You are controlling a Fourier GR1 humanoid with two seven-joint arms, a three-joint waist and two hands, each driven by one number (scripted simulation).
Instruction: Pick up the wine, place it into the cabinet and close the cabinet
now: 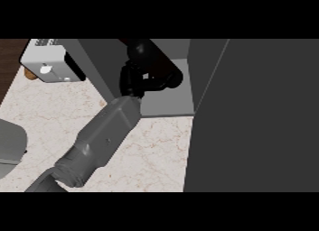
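Filling everything to the right of the cabinet's opening, the dark grey cabinet door stands swung open and hides whatever lies behind it. It is cut off by the view's right edge.

The pale marbled worktop spreads out in front of and to the left of the cabinet. The cabinet shows a light grey floor, a dark left wall and a paler back. Its upper part is cut off at the top of the view.

A grey forearm crosses the worktop on a slant from well left of the cabinet up to its open front. A rounded grey shape lies far to the left of the cabinet. Only part of it shows, so I cannot tell what it is. A white boxy appliance with a black side sits just beyond the cabinet's left wall.

The left hand is inside the cabinet's opening, its black fingers curled and clamped round the wine. The bottle is dark and lies tilted within the cabinet, near the left wall and above the floor. Whether it touches the floor cannot be told. Black hand against dark bottle makes the fingers hard to separate, but the bottle's lower end shows to the right of the grip.
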